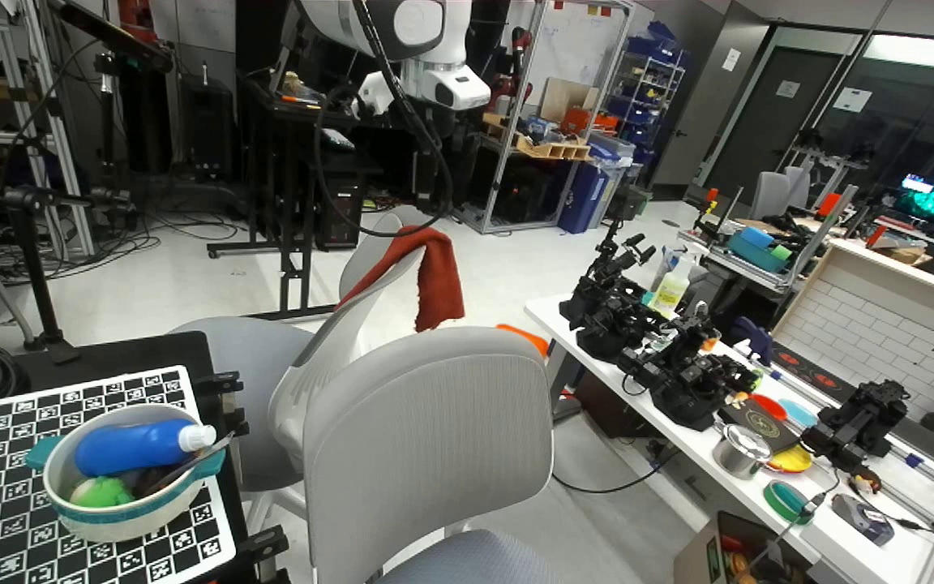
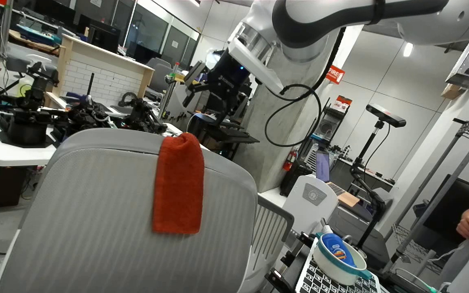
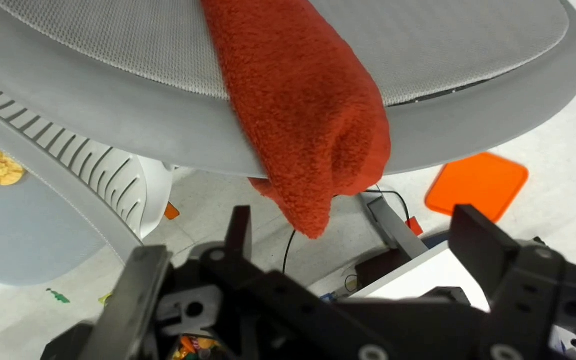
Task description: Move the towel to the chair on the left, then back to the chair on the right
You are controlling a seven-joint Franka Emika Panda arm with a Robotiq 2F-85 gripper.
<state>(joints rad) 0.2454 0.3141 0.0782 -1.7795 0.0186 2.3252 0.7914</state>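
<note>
We found the towel [image 2: 178,191], a red cloth, lying over the top edge of a gray chair [image 2: 100,219]. One flat end hung down from there, and the part on top was bunched into a little lump. The other chair [image 1: 434,422] stood near it. We could not tell which chair was the left one and which was the right one, so we could not say how far the job had come.

The pincer [image 3: 353,215] was spread wide, with nothing in its grip. In the wrist view a corner of the cloth poked out past the chair's edge, but we saw no sign that the pincer touched it.

We thought the towel would be light and very floppy. It looked fuzzy, so we guessed it would not slip much in a grip, and it did not seem like a thing that could break. It would not keep its shape, though, so a push might just crumple it or knock it off.

For picking it up, we liked the lump on top best, because it gave plenty to pinch. The low end looked worse, since it could swing away. We wanted the pincer to squeeze only cloth, not the chair's hard edge.
</note>
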